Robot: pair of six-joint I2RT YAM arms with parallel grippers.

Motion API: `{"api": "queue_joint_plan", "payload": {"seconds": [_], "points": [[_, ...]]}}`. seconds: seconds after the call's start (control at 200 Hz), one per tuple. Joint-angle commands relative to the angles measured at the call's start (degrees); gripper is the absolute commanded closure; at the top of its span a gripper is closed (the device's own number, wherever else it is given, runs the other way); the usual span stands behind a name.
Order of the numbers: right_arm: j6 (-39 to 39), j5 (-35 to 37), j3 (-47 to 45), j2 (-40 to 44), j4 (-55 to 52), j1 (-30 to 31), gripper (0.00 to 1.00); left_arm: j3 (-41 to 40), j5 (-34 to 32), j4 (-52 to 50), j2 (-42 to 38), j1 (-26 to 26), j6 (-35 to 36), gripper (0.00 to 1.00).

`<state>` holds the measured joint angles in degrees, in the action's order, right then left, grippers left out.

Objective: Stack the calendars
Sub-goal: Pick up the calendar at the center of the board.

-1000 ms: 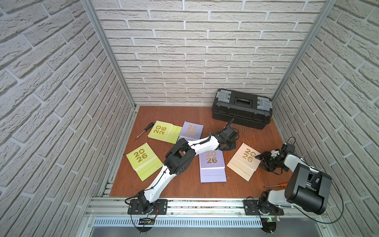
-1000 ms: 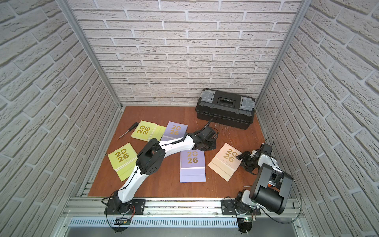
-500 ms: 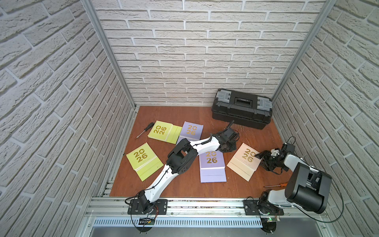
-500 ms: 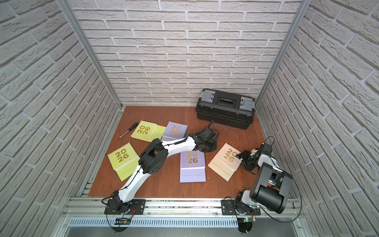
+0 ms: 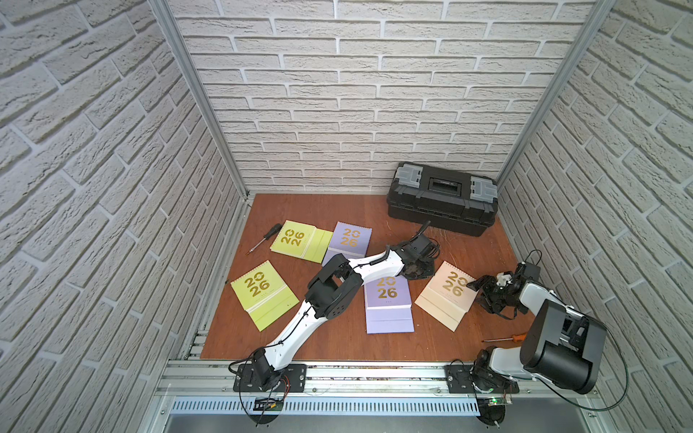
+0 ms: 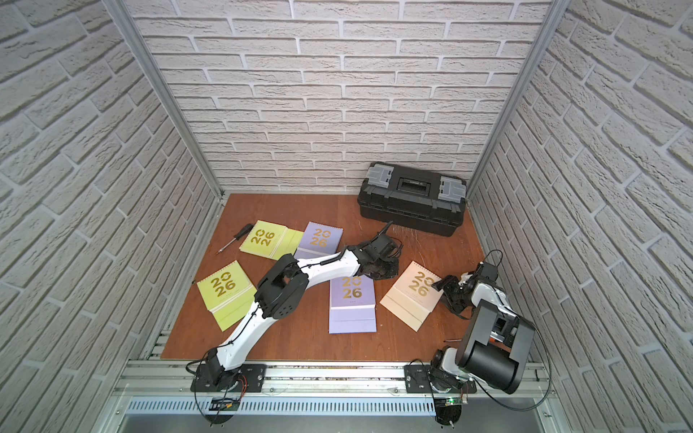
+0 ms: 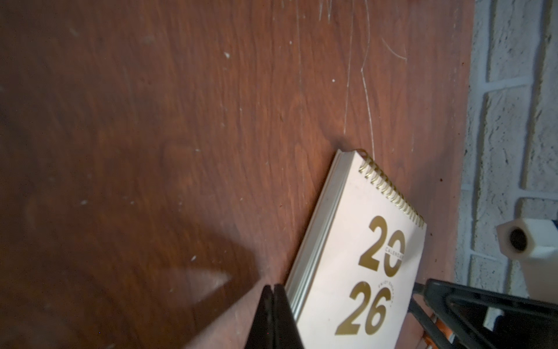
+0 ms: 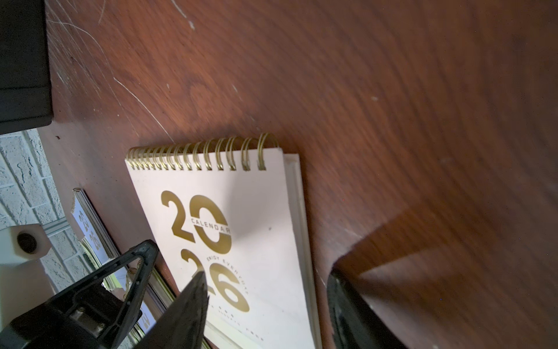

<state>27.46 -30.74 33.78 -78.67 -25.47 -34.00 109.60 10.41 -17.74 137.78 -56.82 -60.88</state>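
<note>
Five calendars lie flat on the wooden table. They are two lime-green ones (image 5: 264, 294) (image 5: 300, 241), two lavender ones (image 5: 350, 240) (image 5: 388, 303) and a beige one (image 5: 446, 294) (image 6: 412, 294). My left gripper (image 5: 420, 268) (image 7: 273, 287) is shut and empty, its tip at the beige calendar's (image 7: 356, 272) left edge. My right gripper (image 5: 482, 290) (image 8: 267, 279) is open at the beige calendar's (image 8: 241, 211) right edge. One of its fingers (image 8: 199, 281) is over the cover and the other is on the table beside it. My left forearm hides the top of the nearer lavender calendar.
A black toolbox (image 5: 442, 198) stands at the back right against the wall. A black-handled screwdriver (image 5: 262, 240) lies at the back left. An orange-handled one (image 5: 502, 339) lies near the right arm's base. Brick walls close in three sides.
The right gripper's jaws have widened a little at the beige calendar's edge. The left arm has hardly moved and stays shut.
</note>
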Motion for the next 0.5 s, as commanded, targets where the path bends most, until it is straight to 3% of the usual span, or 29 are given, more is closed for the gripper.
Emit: {"api": "queue_joint_plan", "payload": {"seconds": [0.0, 0.305, 0.495], "points": [[-1.02, -0.89, -2.34, -1.83, 0.87, -0.32, 0.36, 1.47, 0.32, 1.39, 1.36, -0.49, -0.54, 1.0], [-0.83, -5.7, -2.49, -4.44, 2.75, -0.28, 0.35, 1.4, 0.44, 1.54, 1.97, -0.75, -0.9, 1.0], [-1.18, -0.29, -2.27, -0.48, -0.07, -0.29, 0.35, 1.15, 0.2, 1.52, 1.89, -0.71, -0.84, 1.0]]}}
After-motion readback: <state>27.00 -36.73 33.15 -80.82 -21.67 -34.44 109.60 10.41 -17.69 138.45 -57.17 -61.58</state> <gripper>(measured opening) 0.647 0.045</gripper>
